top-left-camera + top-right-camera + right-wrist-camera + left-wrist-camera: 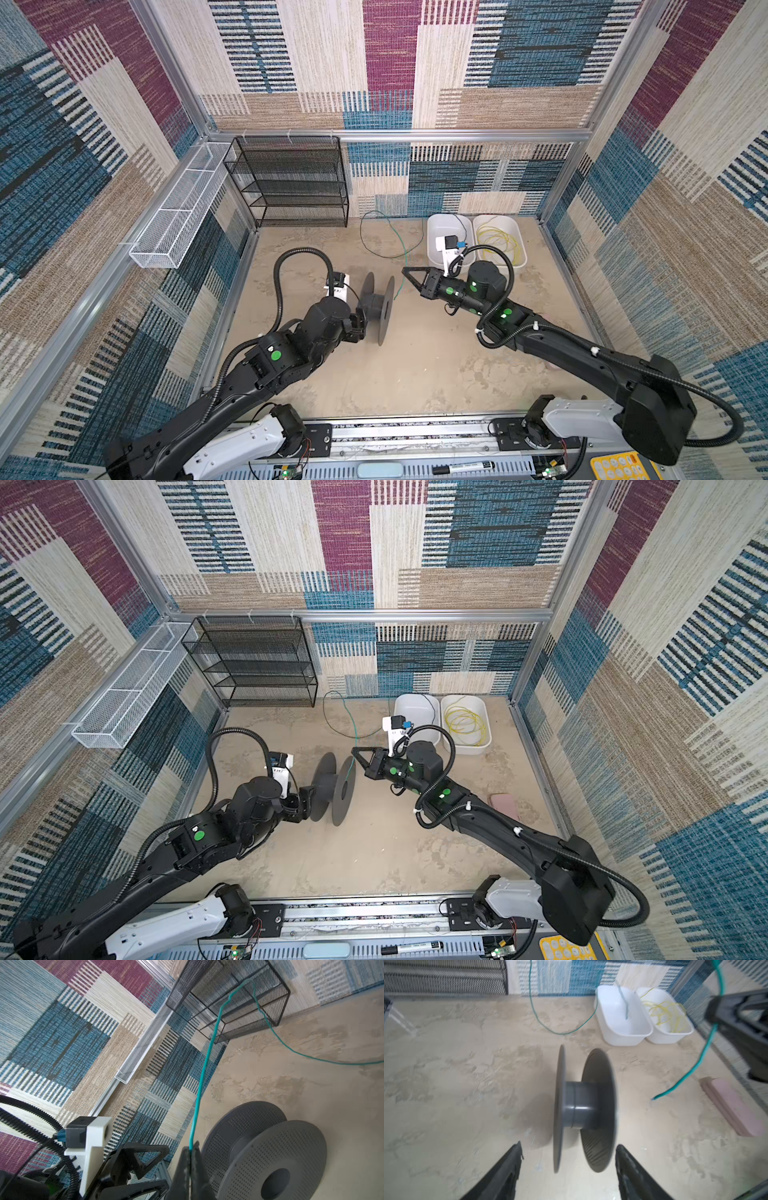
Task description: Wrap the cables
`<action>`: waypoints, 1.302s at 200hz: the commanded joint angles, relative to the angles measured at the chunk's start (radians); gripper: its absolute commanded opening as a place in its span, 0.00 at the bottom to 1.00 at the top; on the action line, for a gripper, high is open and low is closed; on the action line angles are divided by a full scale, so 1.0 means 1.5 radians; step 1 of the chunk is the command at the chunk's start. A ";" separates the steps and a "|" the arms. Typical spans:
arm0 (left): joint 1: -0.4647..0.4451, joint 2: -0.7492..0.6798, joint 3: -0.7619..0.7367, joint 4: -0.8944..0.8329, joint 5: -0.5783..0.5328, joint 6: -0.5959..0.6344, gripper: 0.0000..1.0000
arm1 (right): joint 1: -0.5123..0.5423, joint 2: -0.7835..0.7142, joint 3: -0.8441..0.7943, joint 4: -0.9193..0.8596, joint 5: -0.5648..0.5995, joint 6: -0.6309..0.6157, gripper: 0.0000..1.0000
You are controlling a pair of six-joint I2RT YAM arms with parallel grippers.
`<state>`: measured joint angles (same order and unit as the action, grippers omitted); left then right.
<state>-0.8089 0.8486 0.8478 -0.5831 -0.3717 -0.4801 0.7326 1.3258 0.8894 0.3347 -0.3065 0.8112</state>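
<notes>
A dark grey spool (384, 303) (581, 1109) stands on its two discs on the tan table. My left gripper (359, 322) (569, 1148) is open right beside it, with its fingers (512, 1159) spread wider than the spool and holding nothing. My right gripper (405, 270) (192, 1147) is shut on the teal-green cable (405, 249) (203, 1076) just above the spool's right disc. The cable's short free end (675, 1088) hangs below the grip. Its long part loops back over the table (332, 725). The yellow cable (498, 245) (664, 1016) lies coiled in a white bin.
Two white bins (432, 232) (521, 249) sit side by side at the back right. A black mesh shelf (291, 183) stands at the back left, and a white mesh basket (178, 208) hangs on the left wall. A pink block (503, 804) lies near the right wall.
</notes>
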 commanded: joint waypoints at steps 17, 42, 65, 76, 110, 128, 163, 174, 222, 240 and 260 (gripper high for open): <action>0.041 -0.013 -0.111 0.138 0.174 -0.008 0.58 | 0.037 0.101 0.069 0.060 -0.049 0.002 0.00; 0.041 -0.027 -0.141 0.173 0.190 0.012 0.57 | 0.046 0.141 0.095 0.056 -0.061 0.003 0.00; 0.043 -0.057 -0.168 0.213 0.175 0.037 0.53 | 0.057 0.164 0.094 0.060 -0.060 0.010 0.00; 0.050 -0.073 -0.184 0.238 0.183 0.044 0.52 | 0.062 0.174 0.094 0.064 -0.059 0.018 0.00; 0.095 -0.091 -0.222 0.302 0.242 0.021 0.52 | 0.082 0.206 0.096 0.086 -0.055 0.037 0.00; 0.106 -0.083 -0.221 0.303 0.260 0.016 0.52 | 0.085 0.209 0.084 0.106 -0.056 0.051 0.00; 0.109 -0.085 -0.219 0.303 0.248 0.013 0.51 | 0.085 0.199 0.057 0.135 -0.063 0.077 0.00; 0.110 -0.083 -0.224 0.315 0.251 0.009 0.50 | 0.085 0.197 0.051 0.141 -0.066 0.082 0.00; 0.111 -0.056 -0.265 0.388 0.260 -0.040 0.45 | 0.085 0.207 0.007 0.206 -0.089 0.139 0.00; 0.111 -0.055 -0.266 0.386 0.253 -0.036 0.45 | 0.086 0.207 -0.001 0.224 -0.096 0.154 0.00; 0.111 -0.061 -0.265 0.390 0.245 -0.027 0.43 | 0.086 0.210 -0.002 0.239 -0.103 0.167 0.00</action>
<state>-0.6418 0.7643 0.4496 -0.0574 -0.0010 -0.5083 0.8589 1.6321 0.8913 0.6540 -0.4274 1.0172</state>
